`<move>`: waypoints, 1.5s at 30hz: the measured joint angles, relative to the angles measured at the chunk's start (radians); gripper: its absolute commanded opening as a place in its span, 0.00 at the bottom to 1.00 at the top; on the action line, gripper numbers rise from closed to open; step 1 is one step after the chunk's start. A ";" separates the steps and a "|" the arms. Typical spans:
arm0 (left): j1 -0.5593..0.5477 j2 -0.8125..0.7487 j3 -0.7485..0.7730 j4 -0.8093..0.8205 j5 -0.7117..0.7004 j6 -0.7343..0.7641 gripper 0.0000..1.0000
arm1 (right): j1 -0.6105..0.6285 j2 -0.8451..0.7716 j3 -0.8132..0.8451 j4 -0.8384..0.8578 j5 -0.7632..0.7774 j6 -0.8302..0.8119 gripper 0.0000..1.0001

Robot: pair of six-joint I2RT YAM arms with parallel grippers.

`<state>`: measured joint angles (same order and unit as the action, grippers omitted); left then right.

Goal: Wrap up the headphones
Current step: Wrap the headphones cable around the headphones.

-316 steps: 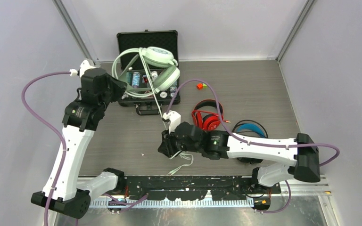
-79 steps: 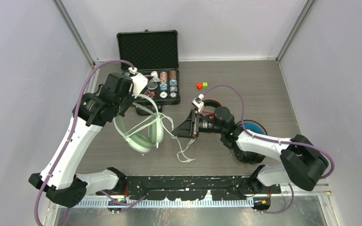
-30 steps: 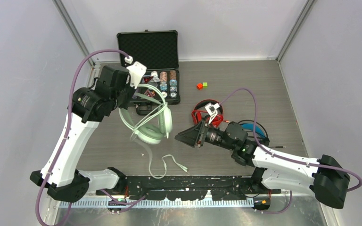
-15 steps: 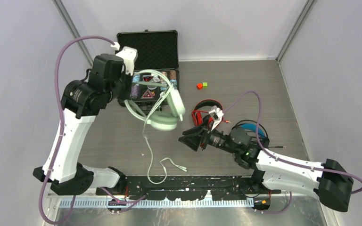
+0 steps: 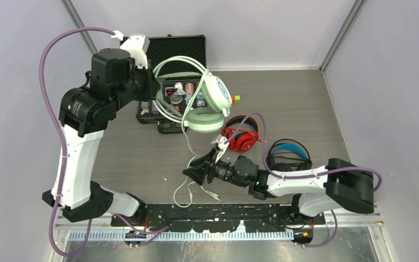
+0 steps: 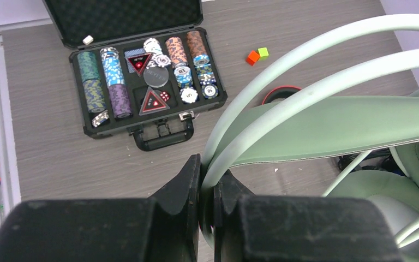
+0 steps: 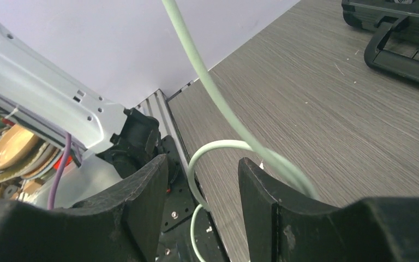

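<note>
Near the table's (image 5: 136,158) front edge, the right gripper (image 7: 203,180) stands half open around a thin mint cable (image 7: 213,93), seemingly without touching it. Further back, red headphones (image 5: 240,139) and black headphones (image 5: 288,153) lie flat at right. The cable rises to pale mint headphones (image 5: 207,101) with padded cups, hanging above the table, their headband (image 6: 327,120) pinched tight in the left gripper (image 6: 206,185).
</note>
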<state>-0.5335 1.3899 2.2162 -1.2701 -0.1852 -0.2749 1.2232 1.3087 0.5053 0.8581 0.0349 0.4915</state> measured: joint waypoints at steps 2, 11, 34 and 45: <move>0.000 0.004 0.000 0.003 0.003 -0.009 0.00 | 0.022 0.042 0.010 0.032 0.049 0.005 0.53; 0.000 0.011 -0.016 0.061 -0.024 -0.029 0.00 | 0.059 0.118 0.058 0.085 0.272 0.070 0.54; 0.159 -0.036 -0.018 0.175 0.206 -0.171 0.00 | -0.062 -0.055 -0.233 0.157 0.419 0.150 0.00; 0.209 -0.111 -0.078 0.431 0.651 -0.383 0.00 | -0.542 -0.723 -0.107 -0.600 0.439 0.105 0.00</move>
<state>-0.3244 1.2785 2.1384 -0.8394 0.4660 -0.6579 0.6807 0.5858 0.3981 0.2584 0.4740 0.5964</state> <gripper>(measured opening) 0.099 0.070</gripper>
